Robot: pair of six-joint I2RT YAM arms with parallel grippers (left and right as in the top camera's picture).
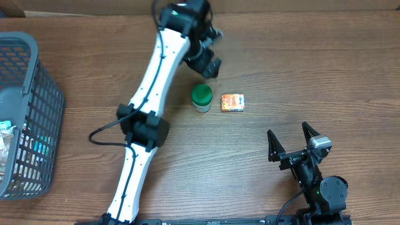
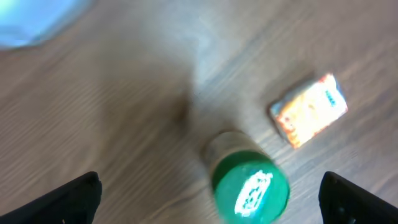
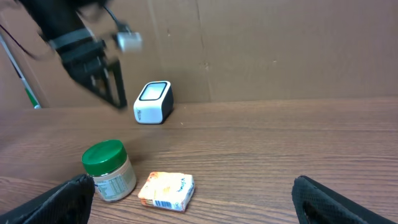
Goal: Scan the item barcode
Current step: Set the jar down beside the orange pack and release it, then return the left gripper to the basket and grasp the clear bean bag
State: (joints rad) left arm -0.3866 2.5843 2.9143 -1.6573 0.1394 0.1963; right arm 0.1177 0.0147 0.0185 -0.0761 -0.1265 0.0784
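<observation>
The green-lidded jar [image 1: 201, 97] and the orange packet [image 1: 232, 102] sit just beside each other mid-counter, with only a narrow gap between them. Bare counter [image 1: 312, 69] lies open to their right and in front, as far as the right gripper [image 1: 287, 130]. The left arm [image 1: 153, 78] slants across the counter on the jar's left and blocks that side. A wire basket [image 1: 44, 94] fills the far left edge. The white scanner [image 3: 153, 102] stands at the back by the cardboard wall [image 3: 280, 50], well apart from both items.

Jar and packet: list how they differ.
The jar is round with a green lid; the packet is a flat orange rectangle. The jar stands upright and taller; the packet lies flat. Both sit on the table, side by side, ungripped.
</observation>
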